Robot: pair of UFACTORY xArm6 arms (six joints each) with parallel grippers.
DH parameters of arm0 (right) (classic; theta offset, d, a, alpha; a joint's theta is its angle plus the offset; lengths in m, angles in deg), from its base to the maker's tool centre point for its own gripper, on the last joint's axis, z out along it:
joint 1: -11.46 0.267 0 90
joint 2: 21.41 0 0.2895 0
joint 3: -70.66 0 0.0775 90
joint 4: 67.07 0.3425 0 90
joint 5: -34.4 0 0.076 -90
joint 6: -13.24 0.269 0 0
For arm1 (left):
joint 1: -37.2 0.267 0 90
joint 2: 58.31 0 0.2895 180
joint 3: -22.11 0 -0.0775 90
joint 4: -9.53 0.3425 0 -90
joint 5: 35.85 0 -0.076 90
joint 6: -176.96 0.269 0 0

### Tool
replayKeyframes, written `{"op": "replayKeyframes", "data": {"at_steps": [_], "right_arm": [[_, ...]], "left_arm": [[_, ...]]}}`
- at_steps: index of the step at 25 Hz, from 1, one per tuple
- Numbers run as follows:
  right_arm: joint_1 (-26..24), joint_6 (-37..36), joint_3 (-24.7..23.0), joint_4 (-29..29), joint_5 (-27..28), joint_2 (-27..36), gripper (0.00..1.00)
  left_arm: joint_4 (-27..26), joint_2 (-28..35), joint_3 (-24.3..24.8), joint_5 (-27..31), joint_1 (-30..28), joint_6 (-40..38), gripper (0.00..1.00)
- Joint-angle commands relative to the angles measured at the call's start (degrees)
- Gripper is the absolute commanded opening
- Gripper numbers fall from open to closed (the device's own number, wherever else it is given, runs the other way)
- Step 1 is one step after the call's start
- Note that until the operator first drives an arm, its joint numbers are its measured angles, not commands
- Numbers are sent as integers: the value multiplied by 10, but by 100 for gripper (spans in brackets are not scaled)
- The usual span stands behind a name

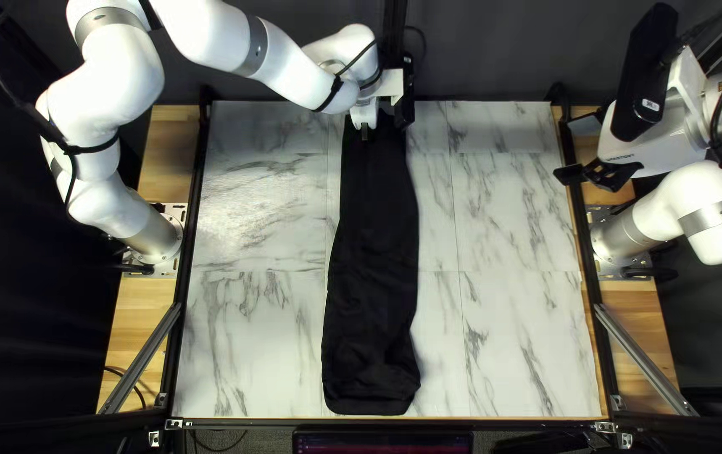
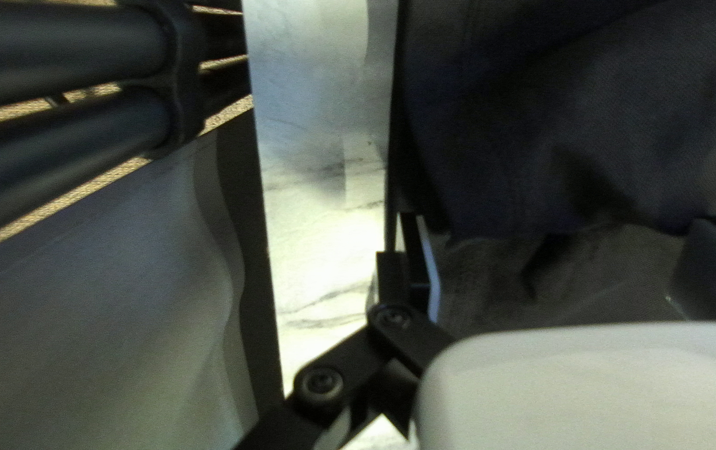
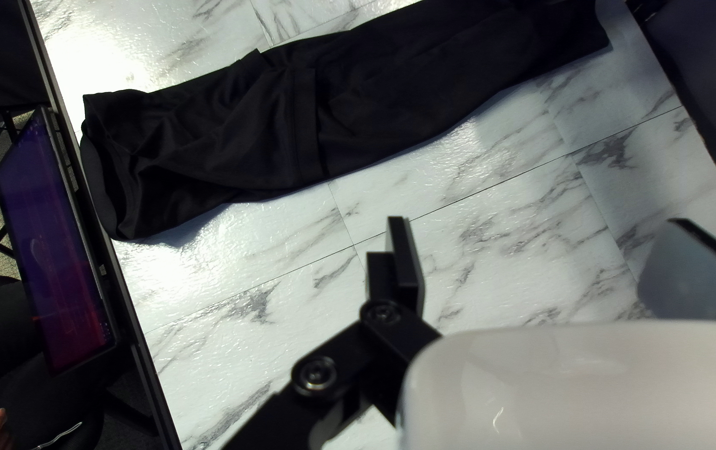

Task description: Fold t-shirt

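While a screen (image 3: 54,250) borders the table (image 1: 512,336), left hand (image 1: 384,124) gapes by the shirt (image 1: 374,269) — right hand (image 1: 576,150) gapes farther off.

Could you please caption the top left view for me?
Left arm over the far end of a long black garment on a marbled table.
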Motion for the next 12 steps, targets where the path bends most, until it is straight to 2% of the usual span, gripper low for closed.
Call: {"op": "replayKeyframes", "data": {"at_steps": [1, 2, 3, 4, 5, 6, 12], "right_arm": [[0, 0, 0, 0, 0, 0, 100], [0, 0, 0, 0, 0, 0, 100], [0, 0, 0, 0, 0, 0, 100], [0, 0, 0, 0, 0, 0, 100], [0, 0, 0, 0, 0, 0, 100], [0, 0, 0, 0, 0, 0, 100], [0, 0, 0, 0, 0, 0, 100]], "left_arm": [[-9, -4, -5, 7, 0, 8, 100], [-10, -4, -4, 8, 0, 9, 100], [-12, -2, -3, 9, 1, 12, 94], [-14, -2, -2, 9, 1, 14, 78], [-16, -1, -2, 9, 1, 17, 14], [-19, 0, -1, 10, 2, 20, 0], [-23, -2, -3, 14, 2, 27, 0]]}}
